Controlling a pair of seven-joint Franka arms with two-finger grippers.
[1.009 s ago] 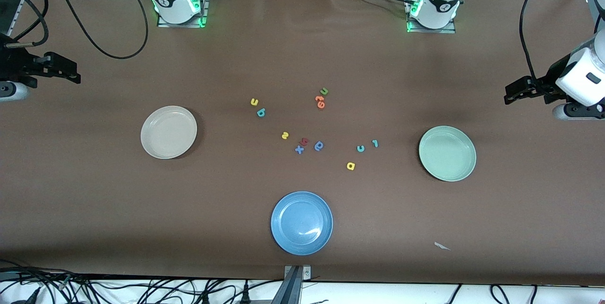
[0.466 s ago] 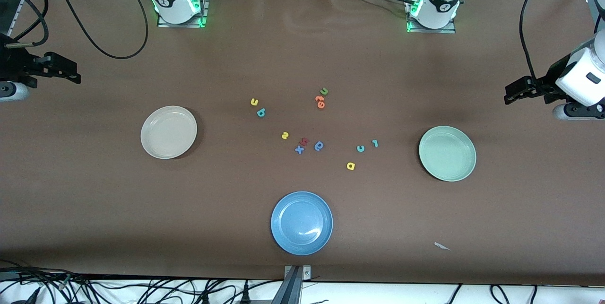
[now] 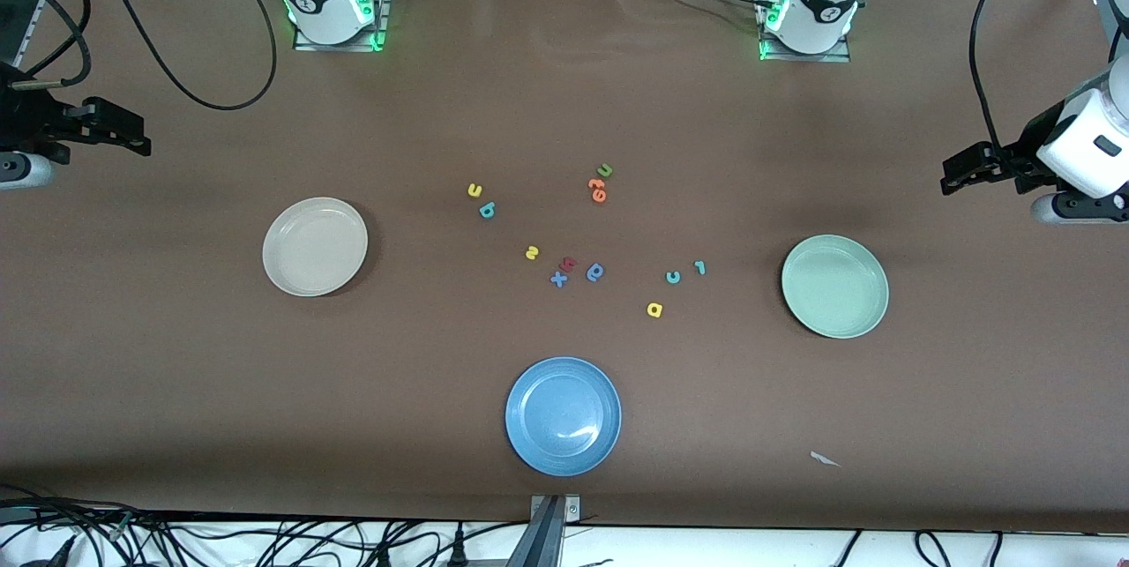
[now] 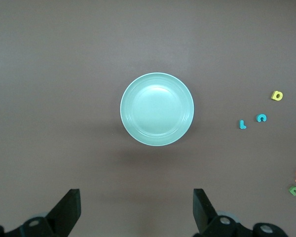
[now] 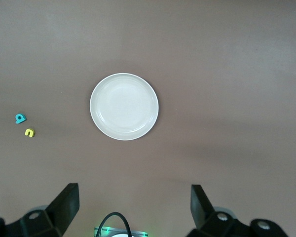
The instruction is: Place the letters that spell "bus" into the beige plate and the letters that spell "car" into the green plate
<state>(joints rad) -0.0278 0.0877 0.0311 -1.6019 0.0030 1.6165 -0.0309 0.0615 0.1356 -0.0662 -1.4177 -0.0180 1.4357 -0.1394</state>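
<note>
- Table (image 3: pixel 176 391), covered in brown, carries everything and spans the whole front view.
- Left gripper (image 3: pixel 957 172) hangs high over the left arm's end of the table with its fingers (image 4: pixel 69 210) spread wide and nothing between them; this arm waits.
- Right gripper (image 3: pixel 132 137) hangs over the right arm's end of the table, fingers (image 5: pixel 66 202) likewise spread and holding nothing; this arm waits too.
- Blue plate (image 3: pixel 563 415) sits nearest the front camera, midway along the table, with nothing in it.
- Green plate (image 3: pixel 834 286) lies toward the left arm's end, bare inside.
- Beige plate (image 3: pixel 315 246) lies toward the right arm's end, also bare inside.
- Letters lie loose on the table between the beige and green plates, none on a plate.
- Yellow "u" (image 3: pixel 474 190) and teal "b" (image 3: pixel 487 210) lie just beside each other, closest of the letters to the beige plate; yellow "s" (image 3: pixel 531 253) lies nearer the front camera than they do.
- Teal "c" (image 3: pixel 673 277) and teal "r" (image 3: pixel 699 267) lie side by side toward the green plate; yellow "a" (image 3: pixel 654 309) lies nearer the front camera than the "c".
- Blue round letter (image 3: pixel 595 272), blue "x" (image 3: pixel 558 279) and a red letter (image 3: pixel 569 264) cluster near the middle.
- Orange letters (image 3: pixel 597 190) touch a green "u" (image 3: pixel 604 170), the letters farthest from the front camera.
</note>
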